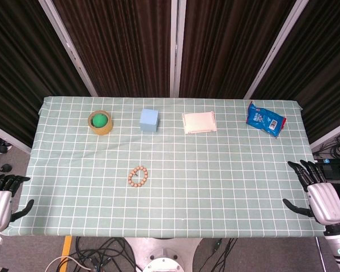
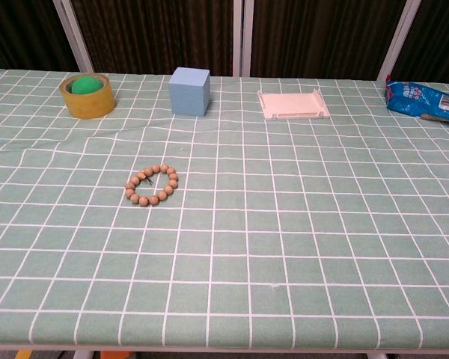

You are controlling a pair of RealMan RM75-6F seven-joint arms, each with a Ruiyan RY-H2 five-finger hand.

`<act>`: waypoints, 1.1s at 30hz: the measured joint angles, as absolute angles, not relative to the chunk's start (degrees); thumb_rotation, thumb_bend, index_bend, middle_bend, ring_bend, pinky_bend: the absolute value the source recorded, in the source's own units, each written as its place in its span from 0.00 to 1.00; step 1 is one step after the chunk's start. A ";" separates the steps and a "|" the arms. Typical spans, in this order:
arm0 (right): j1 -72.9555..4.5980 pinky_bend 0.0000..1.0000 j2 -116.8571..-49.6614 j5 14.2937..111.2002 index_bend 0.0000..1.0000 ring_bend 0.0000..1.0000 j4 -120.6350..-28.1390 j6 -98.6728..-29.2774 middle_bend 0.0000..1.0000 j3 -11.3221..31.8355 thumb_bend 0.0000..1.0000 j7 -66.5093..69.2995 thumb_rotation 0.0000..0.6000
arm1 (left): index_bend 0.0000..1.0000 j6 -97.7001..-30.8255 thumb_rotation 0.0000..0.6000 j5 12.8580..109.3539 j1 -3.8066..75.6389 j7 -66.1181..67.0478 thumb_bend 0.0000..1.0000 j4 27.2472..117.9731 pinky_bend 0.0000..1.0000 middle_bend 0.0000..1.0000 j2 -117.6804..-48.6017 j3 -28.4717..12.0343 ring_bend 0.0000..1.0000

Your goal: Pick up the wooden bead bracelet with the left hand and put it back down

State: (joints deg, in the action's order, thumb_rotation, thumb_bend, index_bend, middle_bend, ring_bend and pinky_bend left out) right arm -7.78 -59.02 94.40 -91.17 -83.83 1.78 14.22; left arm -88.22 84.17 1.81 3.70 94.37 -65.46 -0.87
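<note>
The wooden bead bracelet (image 1: 138,176) (image 2: 152,185) lies flat as a small ring on the green checked tablecloth, left of the middle. My left hand (image 1: 1,199) hangs off the table's left edge, far from the bracelet, fingers apart and holding nothing. At the right edge my right hand (image 1: 317,190) is also empty with its fingers spread. Neither hand shows in the chest view.
Along the back stand a tape roll with a green ball inside (image 1: 100,122) (image 2: 87,95), a blue cube (image 1: 149,120) (image 2: 189,90), a pale pink tray (image 1: 199,122) (image 2: 292,104) and a blue snack bag (image 1: 265,119) (image 2: 423,100). Cables lie on the floor below the front edge.
</note>
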 measured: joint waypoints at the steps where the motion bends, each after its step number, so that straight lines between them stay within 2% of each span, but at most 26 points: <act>1: -7.81 0.00 -59.15 94.30 0.06 0.00 -91.35 -83.87 0.12 1.85 0.11 13.88 1.00 | 0.28 -88.14 0.99 84.05 1.80 3.54 0.26 94.15 0.13 0.26 -65.58 -0.99 0.16; 10: -7.88 0.00 -59.31 94.10 0.06 0.00 -92.44 -84.42 0.12 1.89 0.11 12.52 1.00 | 0.29 -88.56 1.00 84.92 2.13 3.39 0.26 93.61 0.13 0.27 -65.82 -1.79 0.16; 18: -7.61 0.00 -58.79 94.20 0.06 0.00 -92.34 -86.28 0.12 2.44 0.11 12.61 1.00 | 0.33 -86.80 1.00 88.29 7.08 4.21 0.26 93.81 0.13 0.36 -65.56 -4.52 0.17; 21: -7.58 0.00 -58.65 94.11 0.06 0.00 -92.33 -86.91 0.12 2.85 0.11 12.48 1.00 | 0.36 -83.40 1.00 89.41 10.98 3.98 0.26 93.94 0.13 0.39 -65.79 -5.96 0.18; 27: -7.31 0.00 -58.60 93.70 0.06 0.00 -92.24 -87.33 0.13 2.88 0.11 12.48 1.00 | 0.38 -72.22 1.00 89.72 20.36 4.06 0.26 93.57 0.14 0.41 -68.54 -8.47 0.20; 33: -6.70 0.00 -58.65 92.65 0.06 0.00 -91.91 -87.53 0.13 2.79 0.11 12.70 1.00 | 0.40 -59.86 1.00 87.07 29.84 6.90 0.27 90.78 0.14 0.45 -76.43 -10.01 0.22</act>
State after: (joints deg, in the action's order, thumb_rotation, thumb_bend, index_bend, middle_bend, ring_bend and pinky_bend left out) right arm -6.70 -58.65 92.65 -91.91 -87.53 2.79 12.70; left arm -59.86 87.07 29.84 6.90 90.78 -76.43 -10.01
